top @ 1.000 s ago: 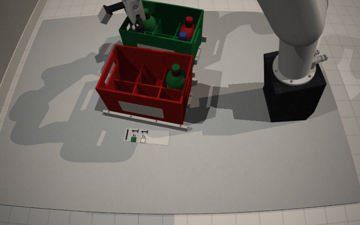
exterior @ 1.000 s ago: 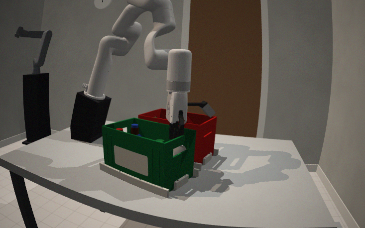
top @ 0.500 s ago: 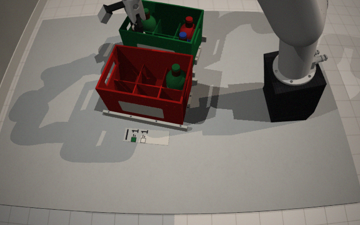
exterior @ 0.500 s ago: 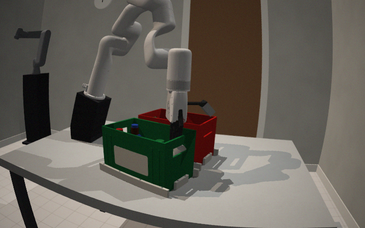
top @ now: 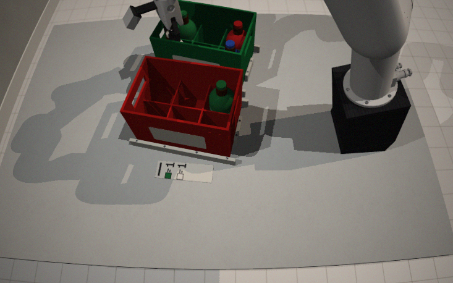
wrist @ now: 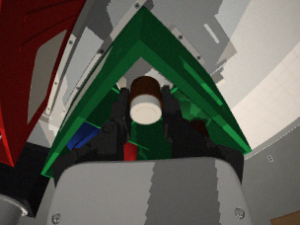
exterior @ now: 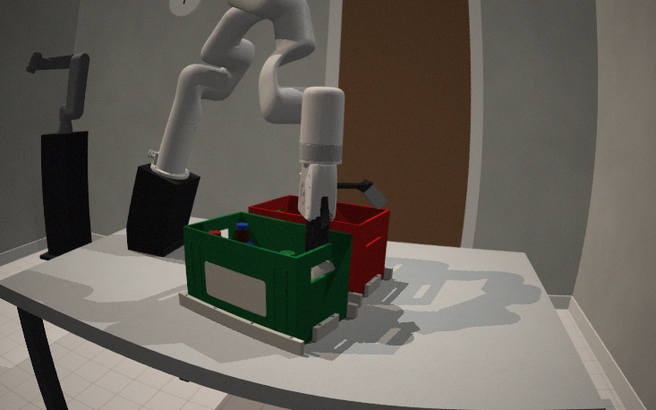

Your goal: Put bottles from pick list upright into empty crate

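The pick list [top: 199,173] reads green 1, white 1. The red crate [top: 135,123] [exterior: 371,254] [wrist: 17,74] holds one upright green-capped bottle [top: 220,102]. The green crate [top: 164,49] [exterior: 280,301] [wrist: 143,27] holds a green bottle [top: 188,31] [exterior: 287,252], a red bottle [top: 235,36] [exterior: 215,233] [wrist: 130,151], a blue bottle [top: 230,44] [exterior: 242,234] [wrist: 83,136] and a white-capped bottle [top: 167,34] [wrist: 146,111] in its corner. My gripper [exterior: 317,243] [wrist: 145,98] points down into this crate, shut on the white-capped bottle's brown neck. The bottle's base is hidden.
Pale rails [top: 182,150] [exterior: 241,322] [wrist: 189,46] edge the crates on the table. The two crates stand close together, and their walls rise around the bottles. The arm's black pedestal [top: 370,123] [exterior: 159,214] stands to one side.
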Motion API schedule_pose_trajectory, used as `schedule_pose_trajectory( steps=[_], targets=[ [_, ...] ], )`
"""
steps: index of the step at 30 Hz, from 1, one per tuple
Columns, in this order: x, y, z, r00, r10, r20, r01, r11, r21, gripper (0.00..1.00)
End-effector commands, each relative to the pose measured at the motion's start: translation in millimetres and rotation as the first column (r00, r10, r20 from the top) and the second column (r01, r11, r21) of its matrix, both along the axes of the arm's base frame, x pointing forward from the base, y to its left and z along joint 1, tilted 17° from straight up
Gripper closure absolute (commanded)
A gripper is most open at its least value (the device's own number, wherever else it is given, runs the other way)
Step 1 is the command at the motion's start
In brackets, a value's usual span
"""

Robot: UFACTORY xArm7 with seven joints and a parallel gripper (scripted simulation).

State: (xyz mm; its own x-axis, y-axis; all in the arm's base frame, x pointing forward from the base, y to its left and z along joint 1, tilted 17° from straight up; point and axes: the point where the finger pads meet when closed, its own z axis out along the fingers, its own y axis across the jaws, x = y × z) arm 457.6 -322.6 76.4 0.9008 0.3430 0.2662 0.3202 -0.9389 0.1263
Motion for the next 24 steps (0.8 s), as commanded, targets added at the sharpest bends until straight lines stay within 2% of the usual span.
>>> schedule_pose_trajectory(
  steps=[1, 13, 24],
  targets=[
    [1, -1, 2, 1.0, -0.001, 0.004, 0.001, 1.0, -0.003, 1.0],
    [1, -1, 2, 1.0, -0.001, 0.004, 0.001, 1.0, -0.003, 1.0],
    [-4, -1, 17, 1.0, -0.001, 0.004, 0.001, 1.0, -0.003, 1.0]
  ],
)
